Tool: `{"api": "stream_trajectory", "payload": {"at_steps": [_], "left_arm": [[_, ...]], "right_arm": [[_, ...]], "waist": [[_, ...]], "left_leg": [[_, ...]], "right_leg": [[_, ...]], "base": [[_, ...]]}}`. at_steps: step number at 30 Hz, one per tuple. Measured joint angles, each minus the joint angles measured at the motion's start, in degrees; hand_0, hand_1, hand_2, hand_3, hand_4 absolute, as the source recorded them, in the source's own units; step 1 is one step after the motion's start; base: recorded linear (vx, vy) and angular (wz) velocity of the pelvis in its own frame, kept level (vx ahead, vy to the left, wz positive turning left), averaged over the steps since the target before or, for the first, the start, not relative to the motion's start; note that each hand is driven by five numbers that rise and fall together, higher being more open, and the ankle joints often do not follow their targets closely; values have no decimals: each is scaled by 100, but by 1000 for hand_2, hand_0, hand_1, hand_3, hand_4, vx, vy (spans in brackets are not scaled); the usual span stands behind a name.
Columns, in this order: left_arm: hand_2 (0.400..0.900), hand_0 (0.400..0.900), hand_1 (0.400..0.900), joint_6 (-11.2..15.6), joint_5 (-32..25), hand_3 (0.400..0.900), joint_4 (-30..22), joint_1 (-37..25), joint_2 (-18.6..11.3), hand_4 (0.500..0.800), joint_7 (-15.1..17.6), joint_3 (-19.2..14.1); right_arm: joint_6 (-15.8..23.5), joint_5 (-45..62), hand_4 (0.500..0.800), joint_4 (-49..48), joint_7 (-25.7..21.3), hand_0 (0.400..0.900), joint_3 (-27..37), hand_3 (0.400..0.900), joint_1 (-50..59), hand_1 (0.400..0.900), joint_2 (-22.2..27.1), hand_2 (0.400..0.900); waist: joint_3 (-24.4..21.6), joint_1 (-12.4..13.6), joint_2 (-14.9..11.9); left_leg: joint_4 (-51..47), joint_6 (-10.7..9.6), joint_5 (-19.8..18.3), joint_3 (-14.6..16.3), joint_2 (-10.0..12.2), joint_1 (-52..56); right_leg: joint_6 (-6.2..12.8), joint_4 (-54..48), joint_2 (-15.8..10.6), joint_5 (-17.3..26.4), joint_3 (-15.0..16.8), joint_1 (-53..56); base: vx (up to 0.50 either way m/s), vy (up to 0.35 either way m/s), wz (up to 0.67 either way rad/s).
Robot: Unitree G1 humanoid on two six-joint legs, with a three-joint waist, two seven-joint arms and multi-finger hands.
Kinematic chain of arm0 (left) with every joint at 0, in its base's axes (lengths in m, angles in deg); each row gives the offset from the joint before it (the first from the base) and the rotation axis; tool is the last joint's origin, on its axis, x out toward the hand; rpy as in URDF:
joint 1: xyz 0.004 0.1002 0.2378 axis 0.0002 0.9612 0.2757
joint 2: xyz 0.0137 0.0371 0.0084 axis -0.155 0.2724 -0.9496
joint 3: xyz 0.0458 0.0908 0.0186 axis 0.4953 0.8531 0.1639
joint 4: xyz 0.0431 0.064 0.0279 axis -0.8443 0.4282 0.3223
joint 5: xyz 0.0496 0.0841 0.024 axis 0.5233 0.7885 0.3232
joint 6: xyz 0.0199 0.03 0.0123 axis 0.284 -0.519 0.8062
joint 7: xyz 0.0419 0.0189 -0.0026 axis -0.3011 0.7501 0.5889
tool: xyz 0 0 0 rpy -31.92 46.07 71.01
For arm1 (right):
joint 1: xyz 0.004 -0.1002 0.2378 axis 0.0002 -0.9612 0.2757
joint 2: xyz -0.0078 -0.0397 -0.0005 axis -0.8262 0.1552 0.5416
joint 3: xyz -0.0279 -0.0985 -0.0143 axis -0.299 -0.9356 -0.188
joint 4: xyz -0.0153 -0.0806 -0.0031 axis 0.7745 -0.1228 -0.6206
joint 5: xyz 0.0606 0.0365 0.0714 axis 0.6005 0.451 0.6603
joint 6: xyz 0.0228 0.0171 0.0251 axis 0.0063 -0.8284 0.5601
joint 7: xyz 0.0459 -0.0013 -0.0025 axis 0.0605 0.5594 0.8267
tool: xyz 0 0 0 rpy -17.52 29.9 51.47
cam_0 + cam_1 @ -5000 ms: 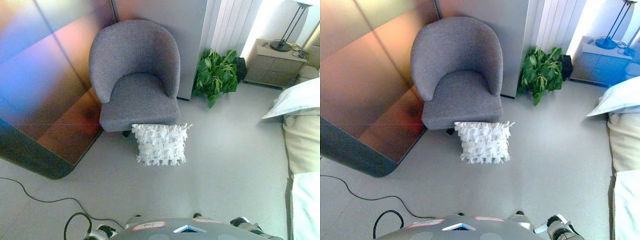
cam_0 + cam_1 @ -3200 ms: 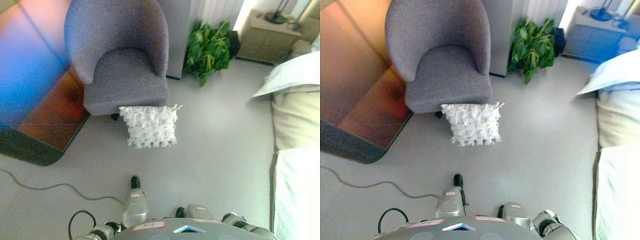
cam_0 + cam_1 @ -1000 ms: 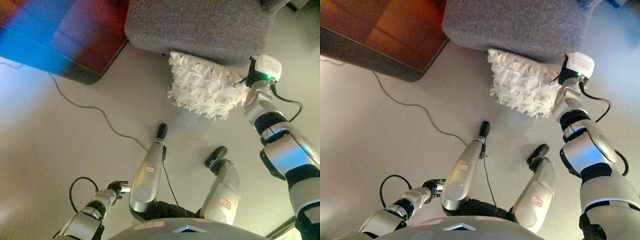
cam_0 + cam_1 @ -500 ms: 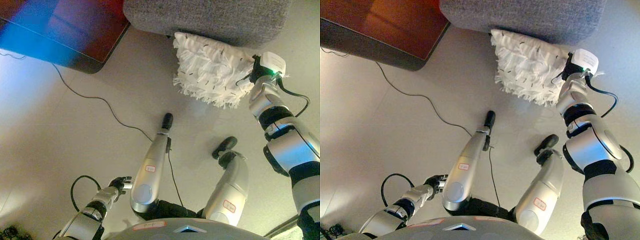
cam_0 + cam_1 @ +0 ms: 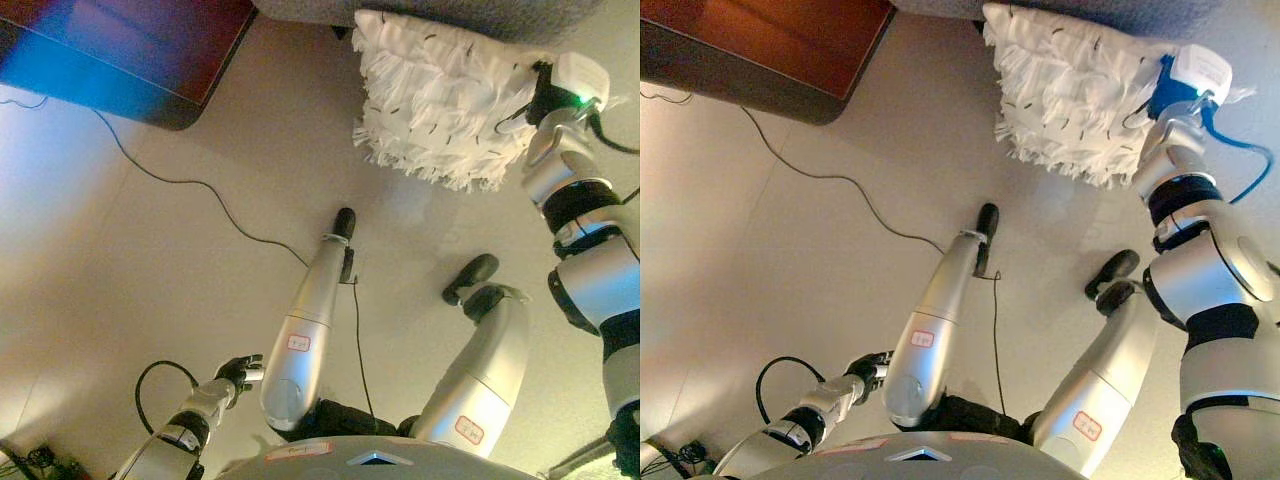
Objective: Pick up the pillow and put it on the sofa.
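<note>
Pillow point(image 5: 450, 95): right hand point(image 5: 545, 95) is at its right edge, fingers hidden behind the fringe; grip cannot be told. Left hand point(image 5: 240, 372) hangs low, well apart, fingers open, empty. Pillow sits on the floor point(image 5: 150, 280) against the chair point(image 5: 1120, 12) front. Likely light, soft, floppy; the ruffles may tear loose, so better to take hold of the body at a side edge.
</note>
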Motion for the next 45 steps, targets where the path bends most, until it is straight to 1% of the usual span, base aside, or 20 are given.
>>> {"api": "stream_trajectory", "payload": {"at_steps": [3,7,9,10,11,12,13,14,15,18,19,21,26,29,33,37,40,43,44,45], "left_arm": [[900,900,900,113,0,900,-18,212,-33,800,-75,-173],[900,900,900,228,-13,900,-38,389,-72,800,-228,-171],[900,900,900,301,-129,900,-63,392,-68,800,-292,-138],[900,900,900,319,-155,900,-73,414,-102,800,-338,-137],[900,900,900,354,-197,900,-100,475,-210,800,-334,-139],[900,900,900,373,-202,900,-145,520,-261,800,-325,-156],[900,900,900,371,-209,900,-141,538,-276,800,-333,-167],[900,900,900,355,-237,900,-139,604,-273,800,-389,-163],[900,900,900,336,-295,900,-133,675,-263,800,-423,-163],[900,900,900,346,-369,900,-134,697,-308,800,-430,-216],[900,900,900,354,-374,900,-135,706,-346,800,-430,-336],[900,900,900,370,-419,900,-155,706,-367,800,-434,-416],[900,900,900,366,-419,900,-264,800,-392,800,-459,-414],[900,900,900,365,-418,900,-267,885,-402,800,-460,-415],[900,900,900,365,-419,900,-263,919,-400,800,-465,-415],[900,900,900,341,-420,900,-261,938,-400,800,-519,-438],[900,900,900,278,-427,900,-312,924,-382,800,-573,-437],[900,900,900,158,-424,900,-388,910,-361,800,-572,-437],[900,900,900,117,-424,900,-428,912,-354,800,-572,-438],[900,900,900,50,-421,900,-469,914,-349,800,-550,-447]], "right_arm": [[-72,-181,800,5,163,900,-155,900,277,900,121,900],[-246,-504,800,72,519,900,-520,900,581,900,226,900],[-298,-676,800,186,690,900,-694,900,860,900,236,900],[-335,-701,756,259,786,827,-756,827,918,827,264,827],[-360,-700,634,328,910,624,-753,624,930,624,268,624],[-347,-713,500,368,1011,400,-784,400,1058,400,275,400],[-304,-768,500,378,1108,400,-934,400,1230,400,255,400],[-220,-809,500,376,1197,400,-1040,400,1326,400,259,400],[-117,-788,500,375,1282,400,-1101,400,1399,400,317,400],[-53,-639,500,389,1388,400,-1123,400,1396,400,418,400],[27,-560,500,388,1399,400,-1123,400,1396,400,433,400],[120,-534,500,380,1395,400,-1122,400,1396,400,418,400],[191,-391,500,347,1415,400,-1118,400,1278,400,393,400],[189,-388,500,331,1414,400,-1050,400,1208,400,429,400],[193,-352,500,316,1408,400,-950,400,1080,400,462,400],[375,-331,500,109,1404,400,-832,400,594,400,452,400],[532,-334,500,22,1406,400,-711,400,252,400,366,400],[581,-346,500,-12,1415,400,-704,400,106,400,345,400],[574,-363,500,-24,1416,400,-700,400,53,400,351,400],[581,-362,500,-30,1442,400,-671,400,7,400,358,400]], "waist": [[-3,11,48],[-7,108,62],[-12,199,70],[-14,302,76],[-15,323,64],[-27,304,83],[-60,270,116],[-66,280,124],[-70,297,143],[-71,294,143],[-71,280,144],[-72,298,145],[-71,281,146],[-66,272,161],[-53,267,189],[-43,189,198],[-38,25,187],[-43,-64,176],[-51,-38,160],[-52,-50,142]], "left_leg": [[623,-60,-168,-149,-89,-533],[1126,-143,-226,-368,-260,-972],[1177,-144,-226,-470,-330,-1204],[1295,-143,-227,-512,-330,-1277],[1491,-163,-238,-483,-382,-1346],[1622,-189,-251,-492,-394,-1473],[1799,-181,-296,-534,-408,-1645],[2176,-87,-433,-579,-445,-1652],[2336,-290,-713,-629,-487,-1688],[2417,-253,-722,-582,-542,-1729],[2491,-252,-723,-576,-546,-1738],[2511,-251,-722,-583,-547,-1758],[2574,-215,-717,-507,-548,-1754],[2751,-135,-797,-468,-543,-1736],[2916,-72,-910,-398,-488,-1640],[2895,10,-978,-299,-386,-1265],[2574,121,-929,-172,-247,-833],[1858,267,-825,-14,-60,-301],[1519,327,-776,44,-45,-60],[1187,340,-672,85,-28,211]], "right_leg": [[16,494,-19,-87,165,-499],[2,938,3,-156,301,-937],[23,958,25,-172,239,-1130],[-83,1514,118,-444,363,-1228],[-215,2248,139,-895,508,-1119],[40,2366,101,-1332,547,-1122],[17,2385,97,-1342,472,-1247],[12,2432,94,-1339,459,-1362],[2,2508,102,-1332,480,-1475],[-10,2602,108,-1332,608,-1536],[-7,2668,103,-1333,647,-1536],[-7,2672,101,-1333,609,-1536],[-8,2727,94,-1333,688,-1534],[-7,2852,86,-1333,747,-1480],[21,2963,88,-1349,824,-1360],[89,2860,80,-1385,852,-944],[190,2484,25,-1371,746,-446],[246,1694,-48,-1270,464,160],[299,1352,-83,-1233,372,388],[286,1016,-127,-1137,243,684]], "base": [[-80,-18,0],[-61,-47,5],[-64,-40,11],[-48,-28,9],[-47,-21,8],[-47,-17,8],[-42,-21,7],[-28,-15,4],[-25,-18,3],[0,0,0],[-24,-11,4],[-20,-4,4],[-8,13,0],[0,2,-3],[14,4,-2],[51,26,-5],[42,21,-6],[76,4,-4],[143,-25,-2],[184,-32,-2]]}}
